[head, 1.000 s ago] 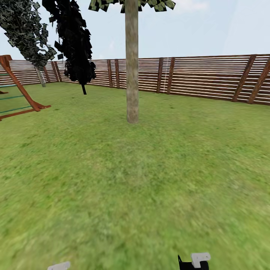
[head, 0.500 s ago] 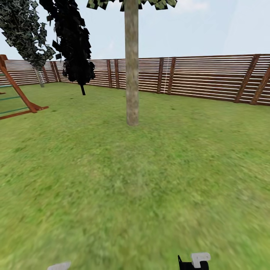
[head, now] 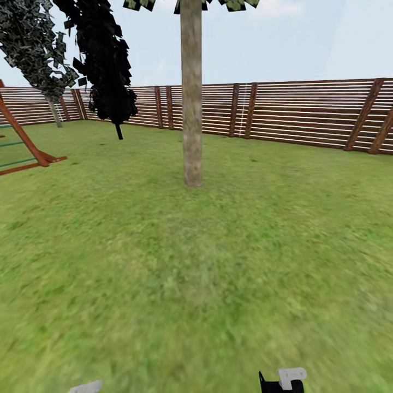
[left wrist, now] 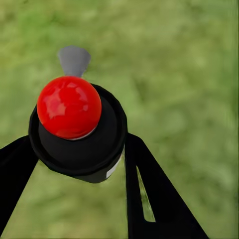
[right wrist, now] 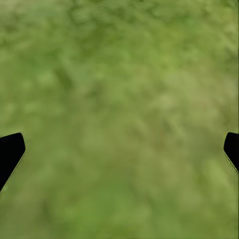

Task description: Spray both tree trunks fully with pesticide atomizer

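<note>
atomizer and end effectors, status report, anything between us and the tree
Left end effector shut on atomizer. Right end effector open over grass. Grey-tan trunk ahead on lawn, no mist on it. Path to it open grass.

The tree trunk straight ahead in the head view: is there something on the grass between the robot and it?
Nothing visible does. Bare lawn runs up to the tree trunk. The red frame and the black tree stand off to the left, and the fence is behind it.
</note>
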### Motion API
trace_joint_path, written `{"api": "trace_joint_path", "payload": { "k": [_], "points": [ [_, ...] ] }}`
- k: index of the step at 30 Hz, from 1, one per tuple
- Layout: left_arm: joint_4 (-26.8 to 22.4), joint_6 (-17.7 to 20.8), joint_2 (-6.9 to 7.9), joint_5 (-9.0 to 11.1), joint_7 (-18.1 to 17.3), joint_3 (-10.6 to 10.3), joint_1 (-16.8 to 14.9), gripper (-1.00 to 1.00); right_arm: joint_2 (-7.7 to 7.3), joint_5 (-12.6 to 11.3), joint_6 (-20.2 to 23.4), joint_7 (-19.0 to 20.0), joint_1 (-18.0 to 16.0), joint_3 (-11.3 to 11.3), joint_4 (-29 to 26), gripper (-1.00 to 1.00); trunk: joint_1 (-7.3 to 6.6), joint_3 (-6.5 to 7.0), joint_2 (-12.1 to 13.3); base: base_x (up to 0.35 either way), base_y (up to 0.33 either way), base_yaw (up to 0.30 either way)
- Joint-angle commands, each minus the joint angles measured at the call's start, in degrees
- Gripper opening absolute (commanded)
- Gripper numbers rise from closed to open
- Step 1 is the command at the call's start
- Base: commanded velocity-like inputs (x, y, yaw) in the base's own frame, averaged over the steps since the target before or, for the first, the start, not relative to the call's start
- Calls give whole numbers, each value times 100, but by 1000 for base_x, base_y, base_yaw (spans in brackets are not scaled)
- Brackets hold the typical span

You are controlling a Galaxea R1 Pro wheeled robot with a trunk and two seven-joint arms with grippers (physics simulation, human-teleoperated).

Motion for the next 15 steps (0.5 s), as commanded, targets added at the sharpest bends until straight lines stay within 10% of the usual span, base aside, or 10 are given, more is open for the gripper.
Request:
{"api": "trace_joint_path", "payload": {
  "k": [1,15],
  "points": [
    [0,0,0,0,1,1,0,-100,0,0,0,0,0,0,0,100,0,0,0,339,0,0],
    [0,0,0,0,1,1,0,-100,0,0,0,0,0,1,0,100,0,0,0,339,0,0]
  ]
}}
